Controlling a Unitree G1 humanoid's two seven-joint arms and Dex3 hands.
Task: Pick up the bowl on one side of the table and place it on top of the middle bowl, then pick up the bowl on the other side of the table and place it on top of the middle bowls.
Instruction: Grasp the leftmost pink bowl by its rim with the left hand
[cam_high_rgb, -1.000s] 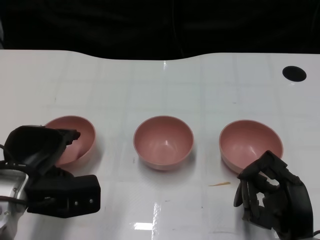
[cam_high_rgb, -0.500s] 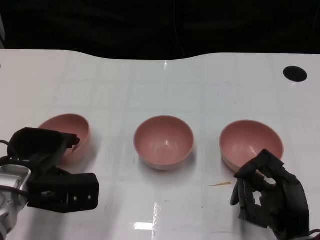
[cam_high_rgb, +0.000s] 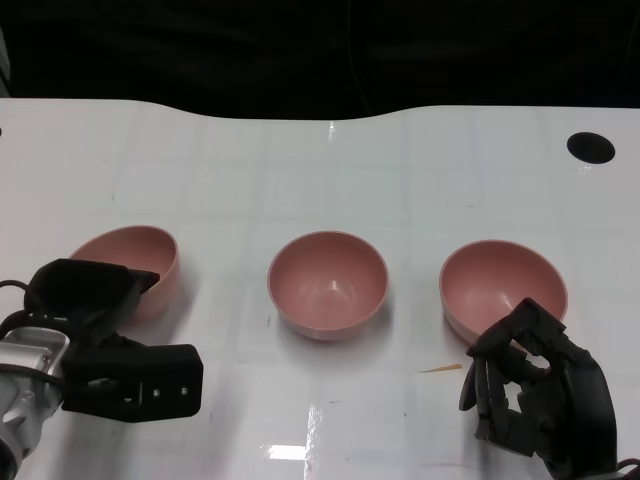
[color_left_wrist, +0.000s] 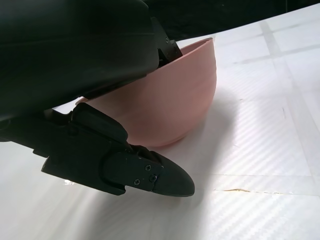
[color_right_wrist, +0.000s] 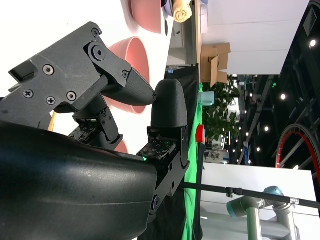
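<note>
1. Pink, smooth and matte, 3 round bowls sit in a row across the glossy white table (cam_high_rgb: 320, 170).
2. The left bowl (cam_high_rgb: 140, 262) is tipped up on its side, rim tilted away from level, and the left hand (cam_high_rgb: 85, 305) is open around its near rim, with fingers over the edge and the thumb (color_left_wrist: 145, 175) below its outer wall.
3. From that hand, the middle bowl (cam_high_rgb: 327, 282) lies toward the robot's right, upright on the table and well apart from the left one; that sideways carry is what the next placing turns on.
4. The right bowl (cam_high_rgb: 503, 285) stands upright, with the right hand (cam_high_rgb: 535, 395) just on its near side, fingers curled inward and holding nothing.
5. A small tan sliver (cam_high_rgb: 440, 369) lies on the table between the middle and right bowls, nearer the right hand.
6. A black round hole (cam_high_rgb: 590, 147) marks the far right of the table.
</note>
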